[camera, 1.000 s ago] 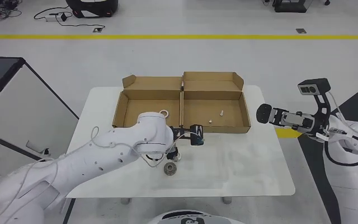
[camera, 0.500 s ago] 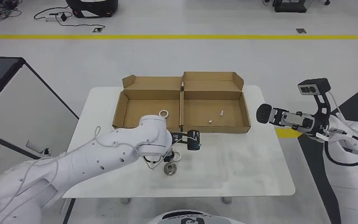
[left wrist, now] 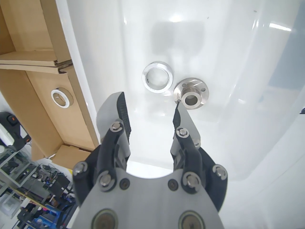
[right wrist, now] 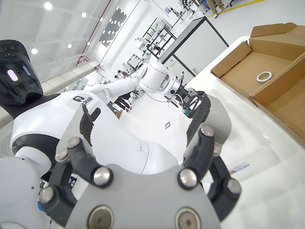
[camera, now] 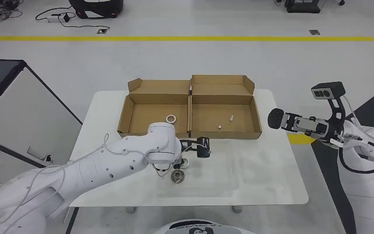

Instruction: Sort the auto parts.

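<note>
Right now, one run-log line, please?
left gripper open near ring | flange beside ring, on table | right gripper open, empty

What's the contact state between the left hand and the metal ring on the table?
Apart. The left wrist view shows the open left hand short of the metal ring, with bare table between the hand and the ring's rim.

Shiny metal ring; matt cardboard box

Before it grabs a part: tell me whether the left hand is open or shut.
Open. The left hand holds nothing: its fingers stand apart, bare table between them, the metal ring beyond their tips.
</note>
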`<action>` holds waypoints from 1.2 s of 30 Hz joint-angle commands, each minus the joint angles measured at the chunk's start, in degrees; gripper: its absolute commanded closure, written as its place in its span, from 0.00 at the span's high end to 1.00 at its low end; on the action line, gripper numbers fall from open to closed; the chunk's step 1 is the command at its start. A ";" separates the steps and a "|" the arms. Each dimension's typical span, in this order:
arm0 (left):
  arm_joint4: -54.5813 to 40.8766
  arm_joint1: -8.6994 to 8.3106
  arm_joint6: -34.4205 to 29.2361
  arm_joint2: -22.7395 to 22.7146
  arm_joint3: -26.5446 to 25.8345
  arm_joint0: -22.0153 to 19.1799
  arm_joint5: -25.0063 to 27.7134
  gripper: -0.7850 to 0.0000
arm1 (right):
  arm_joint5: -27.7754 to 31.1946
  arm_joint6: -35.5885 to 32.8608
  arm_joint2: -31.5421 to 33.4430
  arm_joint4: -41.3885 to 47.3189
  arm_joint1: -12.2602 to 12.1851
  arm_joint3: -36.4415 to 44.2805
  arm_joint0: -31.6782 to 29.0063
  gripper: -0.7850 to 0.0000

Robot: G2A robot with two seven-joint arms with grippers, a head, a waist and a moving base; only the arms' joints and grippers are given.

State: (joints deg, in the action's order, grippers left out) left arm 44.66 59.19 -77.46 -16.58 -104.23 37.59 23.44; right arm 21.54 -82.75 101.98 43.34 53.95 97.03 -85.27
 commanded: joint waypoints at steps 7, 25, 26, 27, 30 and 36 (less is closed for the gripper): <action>5.13 2.03 -0.69 2.25 1.51 -0.30 1.42 0.49 | 0.00 0.00 0.00 0.00 0.00 0.00 0.00 1.00; 6.52 6.32 3.52 6.84 9.06 -2.53 6.90 0.49 | 0.00 0.00 0.00 0.00 0.00 0.00 0.00 1.00; 6.85 6.49 3.62 6.84 9.39 -2.31 7.00 0.49 | 0.00 0.00 0.00 0.00 0.00 0.00 0.00 1.00; 7.22 6.65 3.77 6.84 9.65 -2.09 7.16 0.49 | 0.00 0.00 0.00 0.00 0.00 0.00 0.00 1.00; 7.66 7.06 3.96 6.84 10.31 -1.73 7.35 0.49 | 0.00 0.00 0.00 0.00 0.00 0.00 0.00 1.00; 9.77 7.79 3.99 6.84 11.28 -1.23 7.38 0.49 | 0.00 0.00 0.00 0.00 0.00 0.00 0.00 1.00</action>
State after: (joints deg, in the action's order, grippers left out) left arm 54.21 66.90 -73.51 -9.74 -93.06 36.29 30.78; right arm 21.54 -82.75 101.98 43.34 53.95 97.03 -85.27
